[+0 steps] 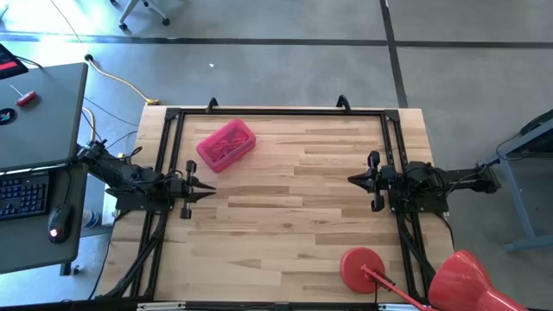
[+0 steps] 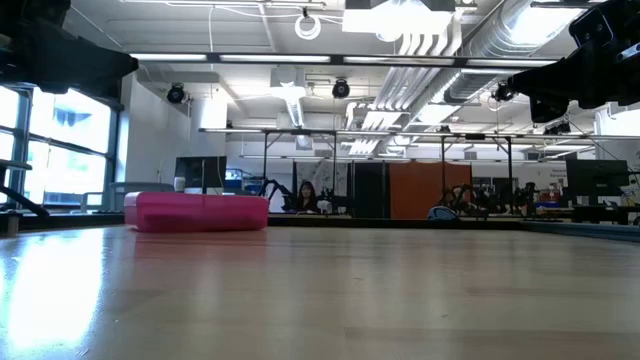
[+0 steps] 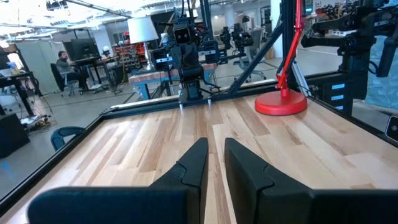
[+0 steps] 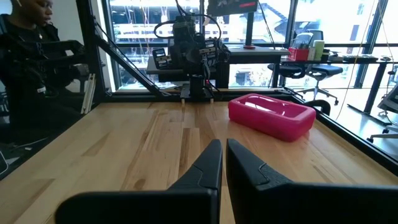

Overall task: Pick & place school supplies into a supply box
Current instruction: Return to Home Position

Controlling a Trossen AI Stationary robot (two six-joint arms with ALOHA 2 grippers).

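- Evidently in the last step, the return to the home pose, with picking and placing judged finished.
- Left gripper [image 1: 207, 192] parked well up at the left edge of the table [image 1: 294, 233], pointing inward across the wood; fingers drawn almost together, only a thin slit between them, pinching nothing.
- Right gripper [image 1: 352, 180] mirrored at the right edge, facing the left one and well apart from it; fingers likewise pressed nearly together and empty.
- Supply box [image 1: 245, 131] lying on the far left part of the table, slightly askew, lid seemingly down; nearer the left gripper than the right, touching neither.
- School supplies [image 1: 225, 149] nowhere seen loose; only faint darker shapes inside the pink plastic in the high view, too blurred to tell apart, so probably all packed away.
- Red disc with its handle [image 1: 363, 266] standing near the front right corner, well apart from the box and no part of the job.
- Next move, by judgement: little beyond settling both arms into rest, fingers closed and clear of the box so as not to nudge it.
- Worth checking only whether the lid sits flush, which cannot be told from here.
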